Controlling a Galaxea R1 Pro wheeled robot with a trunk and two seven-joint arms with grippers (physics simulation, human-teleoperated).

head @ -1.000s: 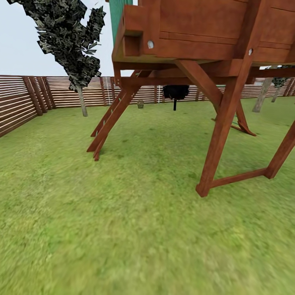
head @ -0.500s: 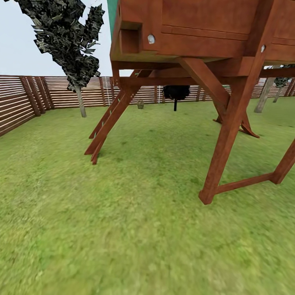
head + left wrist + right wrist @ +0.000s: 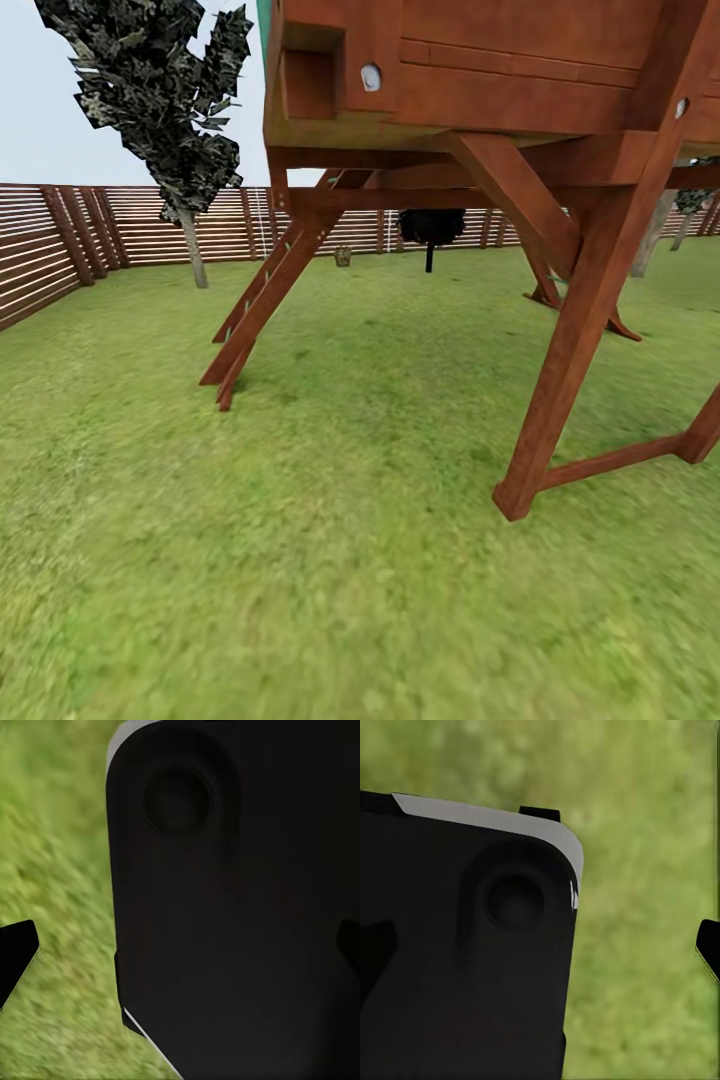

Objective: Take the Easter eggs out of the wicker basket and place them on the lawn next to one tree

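Observation:
Far across the lawn, by the fence, stands the small brown wicker basket. The Easter eggs are too far off to make out. A tree with a pale grey trunk and dark blocky leaves rises at the back left, and the trunk of another tree shows at the back right. In the left wrist view my left gripper is open, its fingertips wide apart over grass and a dark part of the robot's body. My right gripper is open too, one of its fingertips above grass.
A big red-brown wooden play structure stands close ahead on slanted legs, with a ladder-like brace at its left. A thin black-trunked dark tree stands behind it. A slatted wooden fence encloses the lawn.
The whole head view has shifted: the camera has come closer to the play structure, which looms larger. Nothing in the scene itself has moved.

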